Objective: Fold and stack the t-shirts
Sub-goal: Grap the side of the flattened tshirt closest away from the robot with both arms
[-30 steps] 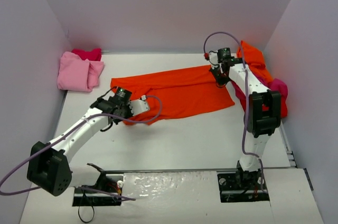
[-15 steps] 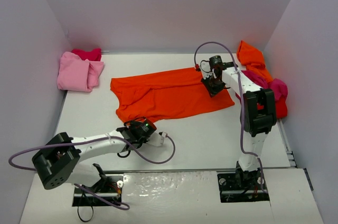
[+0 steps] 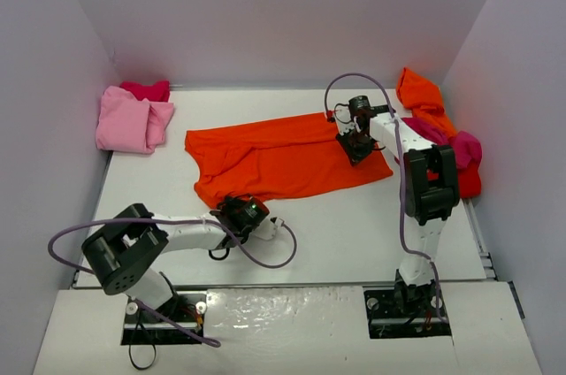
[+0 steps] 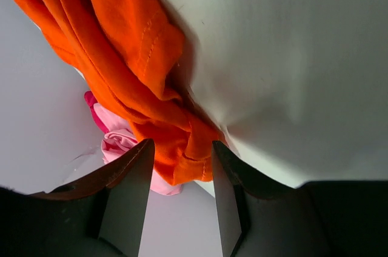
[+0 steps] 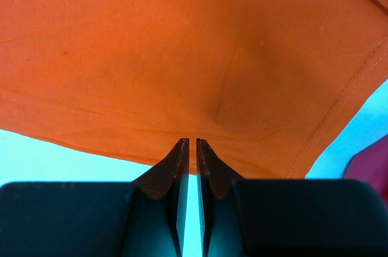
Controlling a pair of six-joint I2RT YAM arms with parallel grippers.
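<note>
**Left gripper** [image 4: 182,143]
- State: fingers [image 4: 130,190] set moderately apart, gripping nothing.
- Position: low over the table [image 3: 354,225].
- The near-left corner of the orange shirt [image 3: 283,154] lies directly ahead of the fingertips. Its bunched hem reaches into the gap between them.
- It cannot be told whether the hem touches either finger.
- The pink shirts [image 3: 133,118] lie further ahead, beyond that corner and well apart from the gripper.

**Right gripper** [image 5: 189,140]
- State: fingers drawn together, with only a thin slit between them.
- Position: fingertips pointing down at the right part of the orange shirt, just inside its edge.
- A stitched hem runs to the right of the fingertips.
- It cannot be told whether the tips pinch the fabric.
- A pile of orange and magenta garments [image 3: 442,118] lies to the right of this gripper, against the side wall.

**Orange shirt**
- The shirt lies partly folded on the table, spanning the space between the two grippers.
- The fabric is wrinkled near the left gripper and mostly flat under the right gripper.
</note>
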